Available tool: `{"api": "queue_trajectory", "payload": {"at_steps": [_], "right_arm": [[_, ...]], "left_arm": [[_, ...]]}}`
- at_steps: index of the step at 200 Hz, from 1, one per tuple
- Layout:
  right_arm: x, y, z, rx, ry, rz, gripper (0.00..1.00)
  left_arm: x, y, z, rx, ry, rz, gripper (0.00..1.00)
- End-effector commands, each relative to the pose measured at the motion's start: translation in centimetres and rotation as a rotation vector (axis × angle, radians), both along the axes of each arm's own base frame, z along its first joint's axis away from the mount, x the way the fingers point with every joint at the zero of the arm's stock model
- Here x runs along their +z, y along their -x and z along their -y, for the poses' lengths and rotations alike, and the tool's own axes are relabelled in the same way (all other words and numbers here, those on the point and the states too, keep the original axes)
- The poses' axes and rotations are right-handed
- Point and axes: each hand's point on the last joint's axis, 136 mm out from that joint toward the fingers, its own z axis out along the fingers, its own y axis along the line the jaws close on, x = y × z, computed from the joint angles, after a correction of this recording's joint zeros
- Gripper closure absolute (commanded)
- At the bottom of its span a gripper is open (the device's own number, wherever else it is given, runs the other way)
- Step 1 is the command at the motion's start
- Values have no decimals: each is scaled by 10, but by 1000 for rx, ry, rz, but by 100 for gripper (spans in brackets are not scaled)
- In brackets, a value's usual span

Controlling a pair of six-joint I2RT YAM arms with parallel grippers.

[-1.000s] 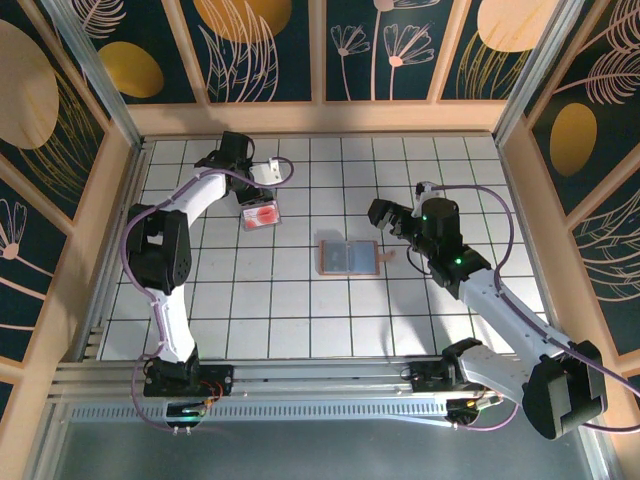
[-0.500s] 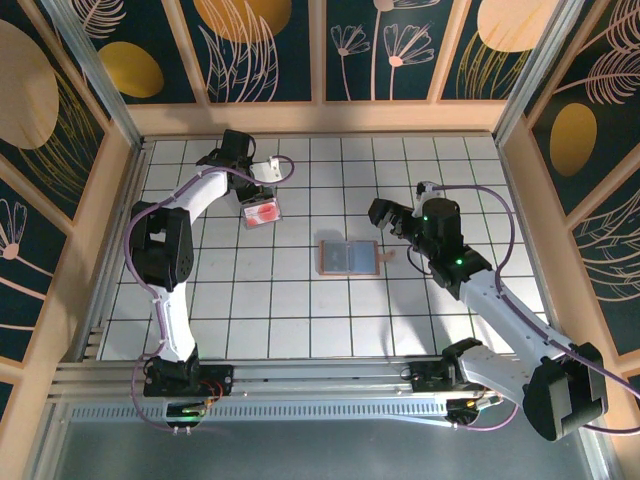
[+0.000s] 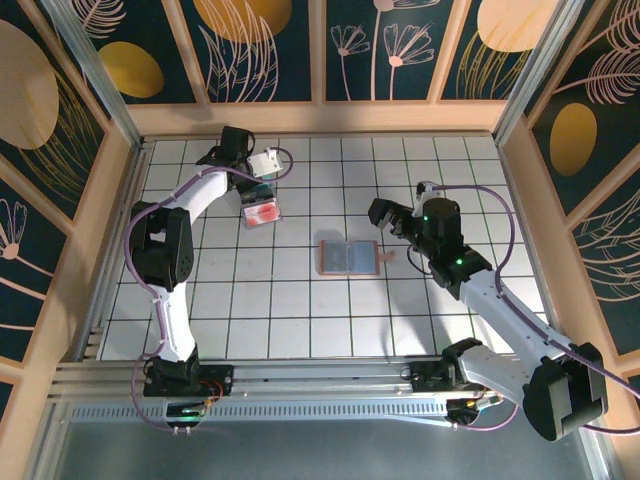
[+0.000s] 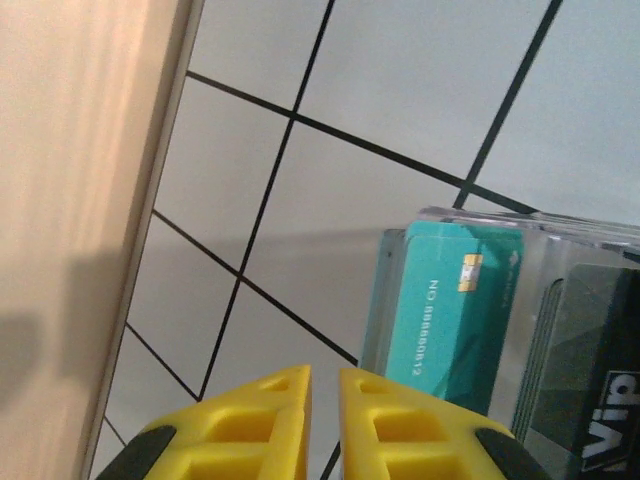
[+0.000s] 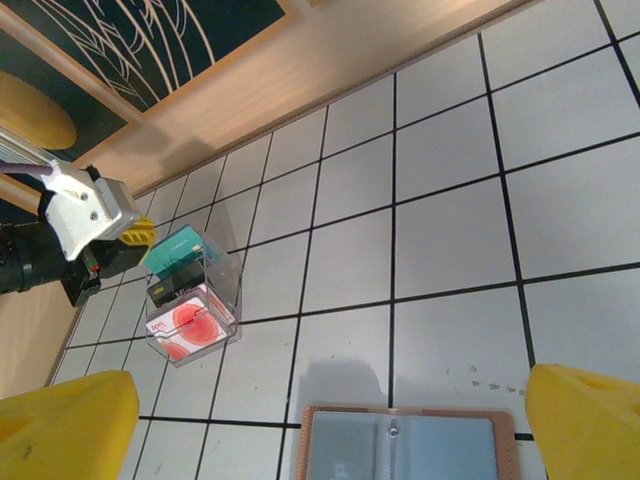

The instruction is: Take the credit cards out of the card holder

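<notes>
A clear box (image 5: pixel 193 300) at 10 o'clock holds 3 cards (image 5: pixel 172 249). The left gripper (image 4: pixel 322 395) is nearly together, empty; the right gripper (image 5: pixel 330 420) is wide apart.

We've got a white tiled table (image 3: pixel 300 300) with black grid lines. Mid-frame the card holder (image 3: pixel 349 257) lies open on it, and a clear box (image 3: pixel 262 212) of cards sits upper left.

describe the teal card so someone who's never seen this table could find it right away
Look to the far left part of the tiled table, just beside the left arm's yellow fingers. There a small clear box holds a few cards. The teal card is the one at the far end nearest those fingers, plain green-blue, unlike the white card with red circles at the front.
</notes>
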Motion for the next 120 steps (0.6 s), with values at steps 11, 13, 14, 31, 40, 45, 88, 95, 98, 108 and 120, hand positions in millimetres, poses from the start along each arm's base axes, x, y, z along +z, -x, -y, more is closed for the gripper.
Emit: {"api": "queue_trajectory", "payload": {"at_steps": [11,13,14,31,40,45,88,95,98,108,120], "right_arm": [[14,-2,0,-8,-34,34,1],[14,-2,1,-10,-34,35,1],[14,-2,1,-10,-34,34,1],[11,-4,2,-21,-27,22,1],[8,-5,3,-29,-21,13,1],[8,-5,3,-32,-21,10,1],[1,-6,3,-48,9,-18,1],[0,-6,1,-44,17,-20,1],[-1,-5,0,-41,22,-23,1],[-2,-4,-4,-27,33,-31,1],[-6,-5,-4,-35,59,-38,1]], "left_arm": [[10,-7,-6,44,20,37,85],[10,-6,-6,44,23,38,84],[11,-6,-5,43,25,39,84],[23,-5,-2,47,61,59,84],[32,-5,-1,54,85,77,83],[38,-5,0,61,100,87,83],[99,-6,2,183,301,190,83],[109,-4,3,199,335,206,83],[113,-4,3,205,351,212,82],[127,0,5,218,406,231,75],[144,6,8,226,477,253,66]]}}
